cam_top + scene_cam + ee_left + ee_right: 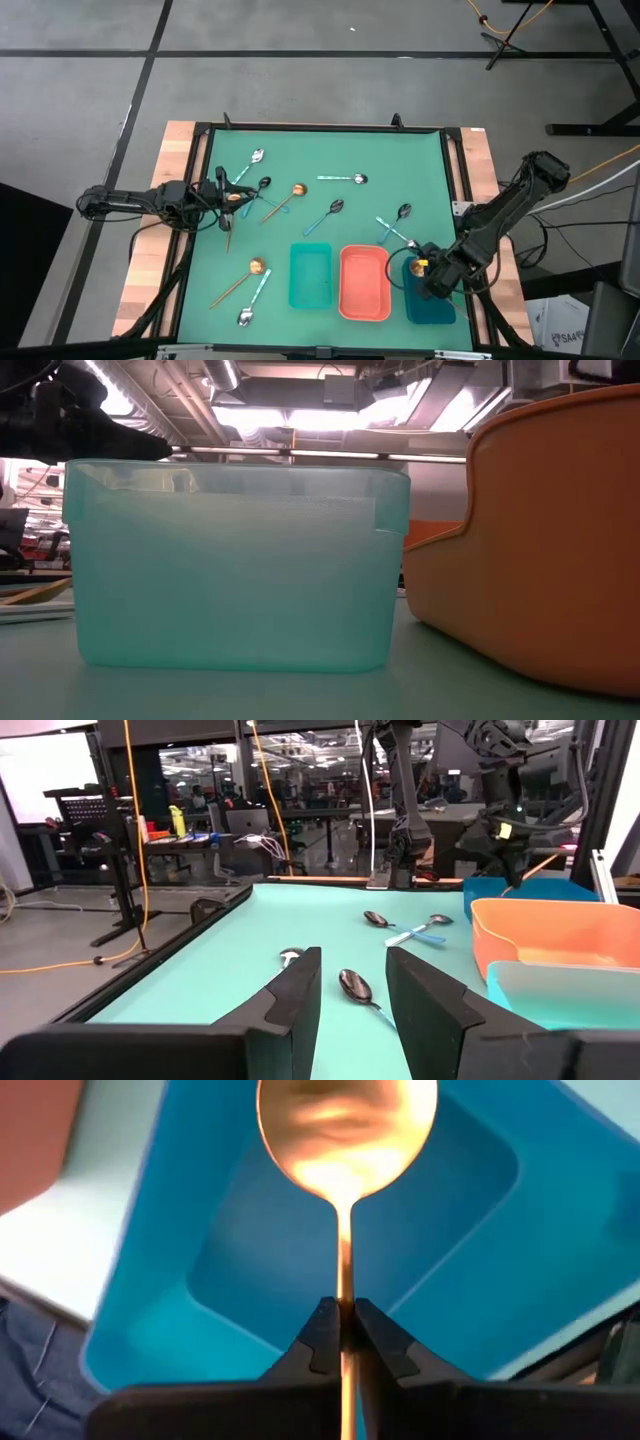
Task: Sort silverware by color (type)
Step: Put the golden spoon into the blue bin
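Note:
My right gripper (425,268) hangs over the dark blue tray (250,1250) at the table's near right, shut on a gold-copper spoon (345,1130). Several more spoons lie flat on the green mat: silver ones (345,178), dark ones (330,212) and gold ones (290,195). My left gripper (350,1010) rests level at the table's left edge, open. A dark spoon (355,988) lies on the mat just ahead of its fingers, untouched. The teal tray (310,275) and the coral tray (364,282) stand left of the blue one. My right gripper pinches the spoon's thin handle (344,1295) between its two fingers, a short way behind the bowl. The fingers point steeply down, and the handle runs crosswise to them. The spoon is lifted clear, roughly level, above the inside of the blue tray.
In the low view the teal tray (230,560) and the coral tray (540,530) fill the foreground. A black frame (320,128) rims the mat. A free stretch of mat lies left of the teal tray, where a gold spoon (245,275) and a silver spoon (252,300) lie.

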